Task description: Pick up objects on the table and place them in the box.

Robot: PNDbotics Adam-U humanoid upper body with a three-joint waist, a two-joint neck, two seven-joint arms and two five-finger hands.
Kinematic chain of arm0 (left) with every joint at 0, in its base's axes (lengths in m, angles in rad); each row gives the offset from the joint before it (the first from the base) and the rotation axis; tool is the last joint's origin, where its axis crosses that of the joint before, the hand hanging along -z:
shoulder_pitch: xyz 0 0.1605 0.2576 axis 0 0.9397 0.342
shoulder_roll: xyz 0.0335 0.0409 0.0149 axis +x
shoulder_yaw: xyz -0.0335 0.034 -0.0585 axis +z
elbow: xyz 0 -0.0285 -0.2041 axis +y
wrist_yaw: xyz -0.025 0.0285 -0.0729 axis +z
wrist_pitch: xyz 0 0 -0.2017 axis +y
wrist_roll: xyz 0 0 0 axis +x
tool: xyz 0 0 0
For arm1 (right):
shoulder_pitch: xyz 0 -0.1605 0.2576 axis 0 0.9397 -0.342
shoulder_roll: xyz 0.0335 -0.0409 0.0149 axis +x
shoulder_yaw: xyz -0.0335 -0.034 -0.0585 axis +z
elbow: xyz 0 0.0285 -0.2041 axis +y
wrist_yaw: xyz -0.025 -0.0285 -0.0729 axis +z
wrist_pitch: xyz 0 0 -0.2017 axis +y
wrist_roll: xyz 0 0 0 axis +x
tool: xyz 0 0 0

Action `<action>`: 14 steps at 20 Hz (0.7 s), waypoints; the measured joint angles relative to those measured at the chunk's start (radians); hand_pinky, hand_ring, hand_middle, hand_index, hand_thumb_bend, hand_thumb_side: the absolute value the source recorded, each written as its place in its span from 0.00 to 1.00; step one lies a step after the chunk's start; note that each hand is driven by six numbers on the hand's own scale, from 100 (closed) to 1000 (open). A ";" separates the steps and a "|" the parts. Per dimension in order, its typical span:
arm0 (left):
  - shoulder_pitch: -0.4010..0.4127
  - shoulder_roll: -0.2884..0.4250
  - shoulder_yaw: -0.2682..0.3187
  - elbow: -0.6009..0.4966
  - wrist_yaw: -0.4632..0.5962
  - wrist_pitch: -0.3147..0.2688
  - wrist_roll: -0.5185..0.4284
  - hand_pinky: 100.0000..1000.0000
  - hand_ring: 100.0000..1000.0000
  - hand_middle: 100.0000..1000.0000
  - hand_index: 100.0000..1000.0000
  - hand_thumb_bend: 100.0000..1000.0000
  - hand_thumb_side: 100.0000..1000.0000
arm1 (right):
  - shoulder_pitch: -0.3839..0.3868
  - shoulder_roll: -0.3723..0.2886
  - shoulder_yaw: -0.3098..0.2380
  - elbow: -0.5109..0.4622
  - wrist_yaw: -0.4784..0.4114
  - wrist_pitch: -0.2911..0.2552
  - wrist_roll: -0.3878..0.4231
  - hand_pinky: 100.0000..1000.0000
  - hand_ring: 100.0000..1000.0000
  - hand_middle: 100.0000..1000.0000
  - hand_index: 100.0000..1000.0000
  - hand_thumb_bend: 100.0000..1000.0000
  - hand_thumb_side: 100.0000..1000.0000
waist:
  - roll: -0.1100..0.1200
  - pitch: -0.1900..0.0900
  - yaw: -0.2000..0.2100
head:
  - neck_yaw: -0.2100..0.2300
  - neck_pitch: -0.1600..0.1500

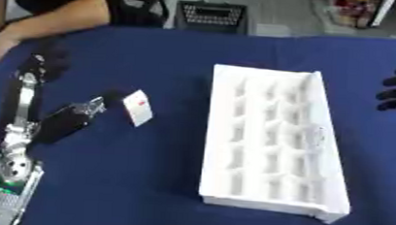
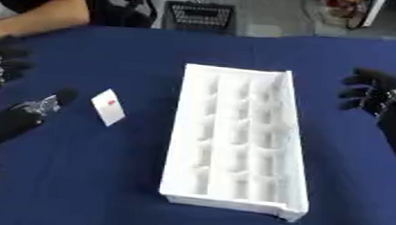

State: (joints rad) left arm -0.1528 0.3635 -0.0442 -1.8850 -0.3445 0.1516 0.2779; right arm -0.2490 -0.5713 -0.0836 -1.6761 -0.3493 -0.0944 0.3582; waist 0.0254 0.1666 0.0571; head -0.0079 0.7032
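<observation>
A white foam box [image 1: 322, 121] with several rows of compartments lies lengthwise in the middle of the blue table [image 1: 147, 179]; its pockets look empty. To its left a small white card-like packet with a red mark [image 1: 137, 107] stands tilted on the cloth. Just left of the packet is my left hand's outstretched thumb. My left arm rises from the lower left corner, and my left hand [image 1: 44, 61] is open, its thumb tip close to the packet. At the right edge my right hand [image 2: 371, 90] hangs open with fingers spread, well clear of the box.
A black crate [image 1: 211, 15] stands on the floor beyond the table's far edge. Bare blue cloth stretches between the packet and the box and across the near side.
</observation>
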 measured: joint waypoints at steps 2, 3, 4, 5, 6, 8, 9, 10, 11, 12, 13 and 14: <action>0.000 0.000 0.000 0.000 -0.003 0.001 -0.001 0.80 0.77 0.78 1.00 0.95 0.40 | 0.000 0.000 0.000 0.000 0.000 0.000 0.000 0.61 0.67 0.71 0.85 0.00 0.92 | 0.000 0.000 0.000 | 0.000 0.000; 0.000 0.001 0.000 0.000 -0.010 0.005 -0.004 0.80 0.77 0.78 1.00 0.95 0.41 | 0.000 0.000 0.000 0.000 0.000 0.000 0.000 0.61 0.67 0.71 0.85 0.00 0.92 | 0.000 0.000 0.000 | 0.000 0.000; 0.002 0.002 0.000 0.000 -0.023 0.012 -0.012 0.80 0.77 0.78 1.00 0.94 0.42 | 0.000 0.000 0.000 0.000 0.000 0.000 0.000 0.61 0.67 0.71 0.85 0.00 0.92 | 0.000 0.000 0.000 | 0.001 0.000; 0.005 0.006 -0.001 0.000 -0.038 0.022 -0.024 0.80 0.77 0.78 1.00 0.94 0.42 | 0.000 0.000 0.000 0.000 0.000 0.000 0.000 0.61 0.67 0.71 0.85 0.00 0.92 | 0.000 0.000 0.000 | 0.002 0.000; 0.008 0.012 -0.002 0.000 -0.055 0.033 -0.039 0.80 0.77 0.78 1.00 0.94 0.43 | 0.000 0.000 0.000 0.000 0.000 0.000 0.000 0.61 0.67 0.71 0.85 0.00 0.92 | 0.000 0.000 0.000 | 0.003 0.000; 0.009 0.025 -0.008 0.000 -0.096 0.058 -0.076 0.80 0.77 0.78 1.00 0.94 0.45 | 0.000 0.000 0.000 0.000 0.000 0.000 0.000 0.61 0.67 0.71 0.85 0.00 0.92 | 0.000 0.000 -0.001 | 0.005 0.000; 0.012 0.030 -0.011 0.000 -0.115 0.071 -0.094 0.80 0.77 0.78 1.00 0.94 0.45 | 0.000 0.000 0.000 0.000 0.000 0.000 0.000 0.61 0.67 0.71 0.85 0.00 0.92 | 0.000 0.000 -0.002 | 0.005 0.000; 0.014 0.034 -0.014 -0.001 -0.133 0.084 -0.111 0.80 0.77 0.78 1.00 0.94 0.45 | 0.000 0.000 0.000 0.000 0.000 0.000 0.000 0.61 0.67 0.71 0.85 0.00 0.92 | 0.000 0.000 -0.002 | 0.005 0.000; 0.016 0.037 -0.016 -0.003 -0.149 0.095 -0.127 0.80 0.77 0.78 1.00 0.94 0.45 | 0.000 0.000 0.000 0.000 0.000 0.000 0.000 0.61 0.67 0.71 0.85 0.00 0.92 | 0.000 0.000 -0.002 | 0.006 0.000; 0.016 0.037 -0.018 -0.007 -0.162 0.105 -0.140 0.80 0.77 0.78 1.00 0.94 0.45 | 0.000 0.000 0.000 0.000 0.000 0.000 0.000 0.61 0.67 0.71 0.85 0.00 0.92 | 0.000 0.000 -0.002 | 0.006 0.000; 0.016 0.037 -0.020 -0.009 -0.173 0.114 -0.150 0.80 0.77 0.78 1.00 0.94 0.45 | 0.000 0.000 0.000 0.000 0.000 0.000 0.000 0.61 0.67 0.71 0.85 0.00 0.92 | 0.000 0.000 -0.003 | 0.007 0.000; 0.016 0.037 -0.020 -0.012 -0.180 0.120 -0.159 0.80 0.77 0.78 1.00 0.94 0.46 | 0.000 0.000 0.000 0.000 0.000 0.000 0.000 0.61 0.67 0.71 0.85 0.00 0.92 | 0.000 0.000 -0.003 | 0.008 0.000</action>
State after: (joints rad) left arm -0.1367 0.4005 -0.0641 -1.8974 -0.5244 0.2712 0.1193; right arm -0.2490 -0.5713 -0.0836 -1.6759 -0.3493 -0.0944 0.3584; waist 0.0254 0.1666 0.0544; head -0.0002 0.7030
